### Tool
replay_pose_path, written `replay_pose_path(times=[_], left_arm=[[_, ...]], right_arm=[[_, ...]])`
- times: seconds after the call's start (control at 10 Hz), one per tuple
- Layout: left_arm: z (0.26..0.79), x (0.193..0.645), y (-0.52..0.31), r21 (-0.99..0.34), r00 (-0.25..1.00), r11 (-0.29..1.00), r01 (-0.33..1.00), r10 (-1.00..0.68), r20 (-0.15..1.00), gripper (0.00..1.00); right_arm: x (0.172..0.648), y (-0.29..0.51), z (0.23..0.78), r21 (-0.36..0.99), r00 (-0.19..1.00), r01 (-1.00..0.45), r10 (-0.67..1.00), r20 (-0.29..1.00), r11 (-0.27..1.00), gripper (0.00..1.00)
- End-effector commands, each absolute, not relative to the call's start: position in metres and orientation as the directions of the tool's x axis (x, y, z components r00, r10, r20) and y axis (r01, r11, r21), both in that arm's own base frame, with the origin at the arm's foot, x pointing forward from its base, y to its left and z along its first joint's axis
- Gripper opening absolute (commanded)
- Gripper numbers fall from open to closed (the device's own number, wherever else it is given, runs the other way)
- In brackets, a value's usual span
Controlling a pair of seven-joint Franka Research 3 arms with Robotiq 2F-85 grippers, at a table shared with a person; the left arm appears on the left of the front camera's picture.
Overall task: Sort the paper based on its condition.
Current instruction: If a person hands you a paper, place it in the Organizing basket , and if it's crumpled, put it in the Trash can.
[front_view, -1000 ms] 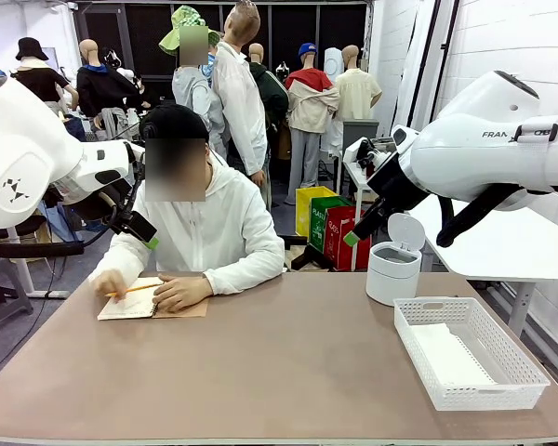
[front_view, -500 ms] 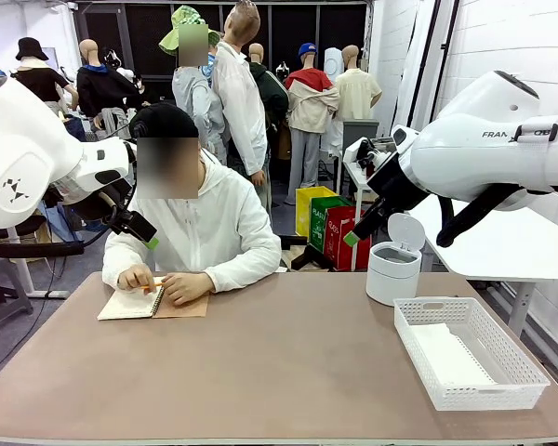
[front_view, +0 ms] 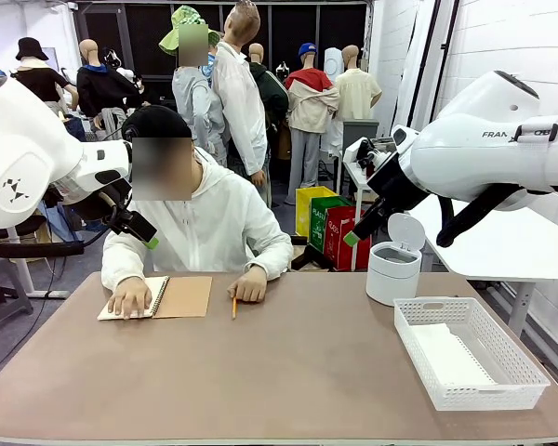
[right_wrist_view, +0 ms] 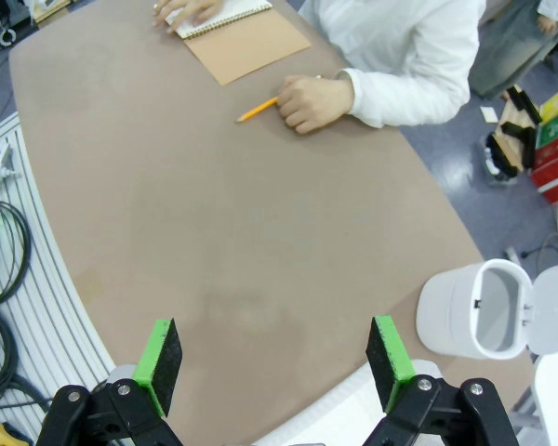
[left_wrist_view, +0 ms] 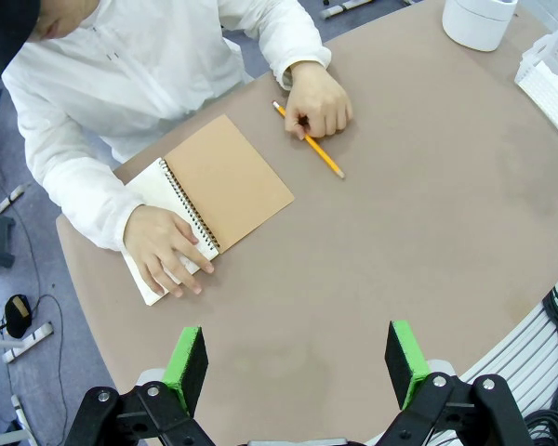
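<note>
Paper: I see a cream ruled page [left_wrist_view: 153,190] lying open in the spiral-bound notebook with a brown kraft cover [front_view: 181,297], at the far left of the brown oval table [front_view: 288,372]. It looks flat and smooth, though the person's hand hides part of it. A flat white sheet [front_view: 451,355] lies in the white slotted plastic basket [front_view: 470,351] at the table's right end.

Person: I see one hand [left_wrist_view: 167,249] pressed flat on the open page, and the other hand [left_wrist_view: 318,99] resting on the table beside the yellow pencil [left_wrist_view: 309,141], touching it.

Left gripper [left_wrist_view: 298,358]: my wrist view shows its green pads spread wide, hovering above bare table with nothing between them.

Right gripper [right_wrist_view: 274,358]: its jaws stand wide apart too, holding nothing, high over the table near the small white lidded bin [right_wrist_view: 484,311], whose lid is flipped open.
</note>
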State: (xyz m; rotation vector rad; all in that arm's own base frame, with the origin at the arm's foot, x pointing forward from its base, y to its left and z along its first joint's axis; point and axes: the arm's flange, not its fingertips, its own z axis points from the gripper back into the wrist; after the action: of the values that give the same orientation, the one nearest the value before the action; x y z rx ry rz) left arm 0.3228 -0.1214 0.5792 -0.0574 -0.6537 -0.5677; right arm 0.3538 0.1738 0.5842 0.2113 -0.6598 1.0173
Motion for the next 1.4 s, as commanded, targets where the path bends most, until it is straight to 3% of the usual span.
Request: replay_pose_path(times=[0.0, 1.3], left_arm=[[0.5789, 0.3232, -0.1205, 0.119, 0.647, 0.848, 0.516, -0.477, 0.594, 1.00], [0.5789, 0.3232, -0.1205, 0.119, 0.647, 0.848, 0.516, -0.477, 0.594, 1.00]], right_arm=[[0.3544, 0.1736, 0.5833, -0.138, 0.352, -0.838, 0.718, 0.600, 0.527, 1.00], [0.3544, 0.1736, 0.5833, -0.138, 0.352, -0.838, 0.718, 0.600, 0.527, 1.00]])
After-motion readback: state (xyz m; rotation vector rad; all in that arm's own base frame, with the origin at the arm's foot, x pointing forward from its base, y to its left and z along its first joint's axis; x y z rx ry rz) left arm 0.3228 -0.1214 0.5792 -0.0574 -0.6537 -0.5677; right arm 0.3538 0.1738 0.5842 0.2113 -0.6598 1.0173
